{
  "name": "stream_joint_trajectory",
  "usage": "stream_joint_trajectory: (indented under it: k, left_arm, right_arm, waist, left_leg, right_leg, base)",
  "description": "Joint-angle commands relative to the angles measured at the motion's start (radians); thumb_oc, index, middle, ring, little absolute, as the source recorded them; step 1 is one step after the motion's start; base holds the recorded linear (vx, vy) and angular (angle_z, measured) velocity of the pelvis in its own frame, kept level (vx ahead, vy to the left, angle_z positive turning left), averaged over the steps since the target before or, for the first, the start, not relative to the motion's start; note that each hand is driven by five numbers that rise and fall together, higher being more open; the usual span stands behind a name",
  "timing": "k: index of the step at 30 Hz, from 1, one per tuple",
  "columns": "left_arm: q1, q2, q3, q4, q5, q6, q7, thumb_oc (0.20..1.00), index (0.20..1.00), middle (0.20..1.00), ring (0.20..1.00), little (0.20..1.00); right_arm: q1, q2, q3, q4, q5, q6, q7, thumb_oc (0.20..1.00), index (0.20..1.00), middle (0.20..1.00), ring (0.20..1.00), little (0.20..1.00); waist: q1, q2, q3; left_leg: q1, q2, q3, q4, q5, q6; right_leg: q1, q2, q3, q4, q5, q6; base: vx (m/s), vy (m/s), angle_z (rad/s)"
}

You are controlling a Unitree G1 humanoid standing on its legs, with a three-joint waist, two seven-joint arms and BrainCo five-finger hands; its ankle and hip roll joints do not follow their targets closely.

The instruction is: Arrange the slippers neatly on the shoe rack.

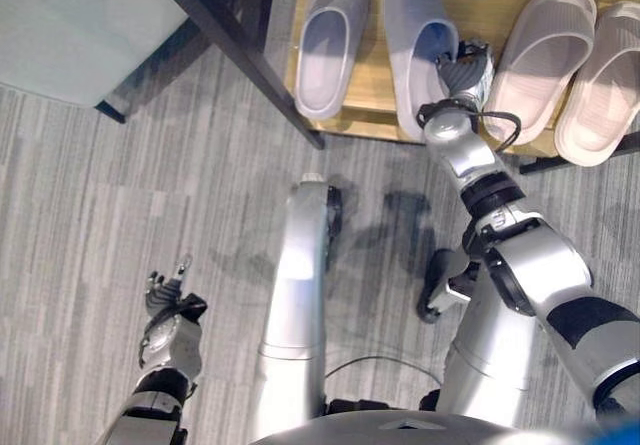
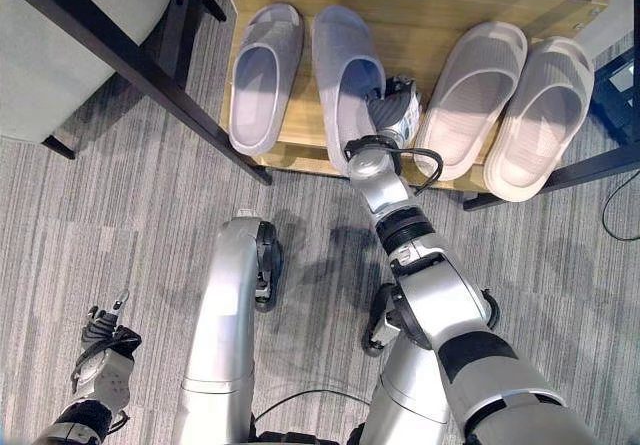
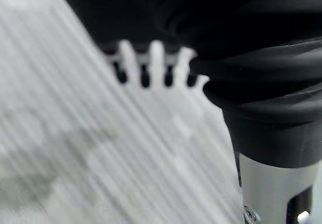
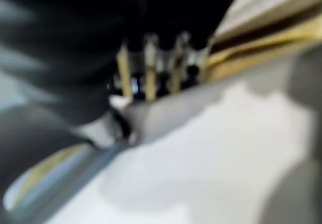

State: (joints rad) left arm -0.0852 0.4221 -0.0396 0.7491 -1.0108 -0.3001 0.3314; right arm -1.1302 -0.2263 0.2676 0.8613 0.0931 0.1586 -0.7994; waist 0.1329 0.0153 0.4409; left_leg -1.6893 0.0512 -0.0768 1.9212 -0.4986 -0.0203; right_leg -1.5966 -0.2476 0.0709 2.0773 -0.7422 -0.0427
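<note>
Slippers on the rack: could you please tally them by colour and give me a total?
Lavender slippers: 2
Beige slippers: 2
Total: 4, all on the wooden rack; the right hand is at the second lavender one.

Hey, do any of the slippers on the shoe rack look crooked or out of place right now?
Nothing stands out. Two grey slippers and two beige slippers lie side by side on the wooden shoe rack. The right robot hand rests at a grey slipper's opening.
</note>
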Motion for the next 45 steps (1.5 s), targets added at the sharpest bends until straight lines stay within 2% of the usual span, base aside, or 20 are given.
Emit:
stream_joint_trajectory:
  k: [1,3,4,5,8,10,15,18,21,24,29,41,45]
  left_arm:
    - [0.051,0.033,-0.023,-0.036,0.004,-0.048,0.027,1.000,1.000,1.000,1.000,1.000]
    - [0.074,0.036,-0.034,-0.056,0.008,-0.038,0.015,1.000,1.000,1.000,1.000,1.000]
    - [0.075,0.036,-0.033,-0.057,0.008,-0.038,0.015,1.000,1.000,1.000,1.000,1.000]
    - [0.078,0.037,-0.041,-0.066,0.005,-0.037,0.009,1.000,1.000,1.000,1.000,1.000]
    - [0.090,0.051,-0.078,-0.083,0.006,-0.025,-0.008,1.000,1.000,1.000,1.000,1.000]
    - [0.128,0.087,-0.144,-0.169,0.017,0.013,-0.075,1.000,1.000,1.000,1.000,1.000]
    - [0.146,0.117,-0.183,-0.233,0.010,0.013,-0.085,1.000,1.000,1.000,1.000,1.000]
    - [0.136,0.119,-0.182,-0.238,0.012,0.018,-0.075,1.000,1.000,1.000,1.000,1.000]
    - [0.120,0.113,-0.178,-0.216,0.015,0.032,-0.074,1.000,1.000,1.000,1.000,1.000]
    - [0.035,0.061,-0.174,-0.105,0.039,0.052,-0.080,1.000,1.000,1.000,1.000,1.000]
    - [0.004,0.052,-0.168,-0.092,0.044,0.049,-0.078,1.000,1.000,1.000,1.000,1.000]
    - [-0.102,-0.008,-0.106,0.088,0.052,0.057,-0.094,1.000,1.000,1.000,1.000,1.000]
    - [-0.126,-0.018,-0.085,0.123,0.048,0.050,-0.086,1.000,1.000,1.000,1.000,1.000]
  right_arm:
    - [-0.090,-0.030,0.016,-0.097,-0.022,-0.036,-0.029,0.200,0.200,0.200,0.200,0.200]
    - [-0.096,-0.026,0.018,-0.089,-0.009,-0.044,-0.026,0.200,0.200,0.200,0.200,0.200]
    - [-0.097,-0.026,0.018,-0.088,-0.009,-0.045,-0.026,0.391,0.391,0.391,0.391,0.391]
    - [-0.115,-0.020,0.027,-0.065,0.005,-0.054,-0.022,1.000,1.000,1.000,1.000,1.000]
    - [-0.150,0.023,0.031,-0.058,0.099,-0.108,-0.035,1.000,1.000,1.000,1.000,1.000]
    - [-0.148,0.029,0.017,-0.073,0.151,-0.139,-0.039,1.000,1.000,1.000,1.000,1.000]
    - [-0.136,0.050,0.024,-0.111,0.188,-0.150,-0.054,1.000,1.000,1.000,1.000,1.000]
    - [-0.117,0.071,0.027,-0.153,0.209,-0.160,-0.050,1.000,1.000,1.000,1.000,1.000]
    - [-0.097,0.085,0.015,-0.201,0.196,-0.162,-0.062,1.000,1.000,1.000,1.000,1.000]
    - [-0.026,0.096,-0.012,-0.316,0.146,-0.164,-0.070,1.000,1.000,1.000,1.000,1.000]
    - [0.025,0.104,-0.019,-0.374,0.107,-0.157,-0.064,1.000,1.000,1.000,1.000,1.000]
    - [0.165,0.113,0.026,-0.480,0.038,-0.172,0.037,1.000,1.000,1.000,1.000,1.000]
    - [0.176,0.113,0.047,-0.489,0.030,-0.181,0.063,1.000,1.000,1.000,1.000,1.000]
  waist:
    - [0.027,0.024,0.079]
    - [0.032,0.031,0.079]
    - [0.032,0.031,0.079]
    - [0.035,0.034,0.079]
    - [0.043,0.038,0.079]
    - [0.048,0.042,0.079]
    - [0.050,0.058,0.079]
    - [0.045,0.056,0.079]
    - [0.037,0.050,0.079]
    - [0.024,0.040,0.079]
    - [0.017,0.041,0.079]
    - [-0.018,0.015,0.079]
    - [-0.020,0.017,0.079]
  left_leg:
    - [0.119,-0.025,-0.034,0.034,-0.234,0.067]
    - [0.119,-0.026,-0.032,0.035,-0.234,0.067]
    - [0.119,-0.025,-0.032,0.035,-0.234,0.067]
    - [0.119,-0.025,-0.031,0.032,-0.231,0.066]
    - [0.119,-0.031,-0.034,0.018,-0.225,0.063]
    - [0.119,-0.030,-0.037,0.016,-0.227,0.065]
    - [0.119,-0.027,-0.040,0.023,-0.228,0.067]
    - [0.119,-0.026,-0.040,0.025,-0.226,0.065]
    - [0.119,-0.025,-0.037,0.022,-0.222,0.063]
    - [0.119,-0.031,-0.021,-0.006,-0.206,0.056]
    - [0.119,-0.029,-0.027,-0.004,-0.201,0.054]
    - [0.119,-0.021,-0.025,0.006,-0.197,0.046]
    - [0.119,-0.024,-0.031,0.009,-0.195,0.043]
  right_leg:
    - [0.027,0.021,0.120,-0.022,0.079,-0.053]
    - [0.027,0.021,0.120,-0.021,0.080,-0.053]
    - [0.027,0.022,0.120,-0.021,0.080,-0.053]
    - [0.027,0.022,0.120,-0.024,0.082,-0.054]
    - [0.027,0.021,0.122,-0.032,0.083,-0.055]
    - [0.027,0.021,0.120,-0.039,0.089,-0.055]
    - [0.027,0.023,0.113,-0.044,0.089,-0.055]
    - [0.027,0.024,0.114,-0.041,0.088,-0.056]
    - [0.027,0.025,0.118,-0.043,0.089,-0.057]
    - [0.027,0.028,0.128,-0.064,0.101,-0.053]
    - [0.027,0.026,0.128,-0.062,0.100,-0.051]
    - [0.027,0.031,0.142,-0.049,0.096,-0.047]
    - [0.027,0.030,0.139,-0.050,0.094,-0.045]
  base:
    - [0.00,0.000,0.00]
    - [0.00,0.000,0.00]
    - [0.00,0.000,0.00]
    - [0.00,0.000,0.00]
    - [0.01,0.036,0.01]
    - [0.00,0.000,0.00]
    - [-0.01,0.007,0.00]
    - [0.00,0.000,0.00]
    - [-0.01,-0.008,0.00]
    - [-0.03,-0.013,0.00]
    - [-0.01,0.001,0.00]
    - [0.00,0.000,0.00]
    - [0.00,0.000,0.00]
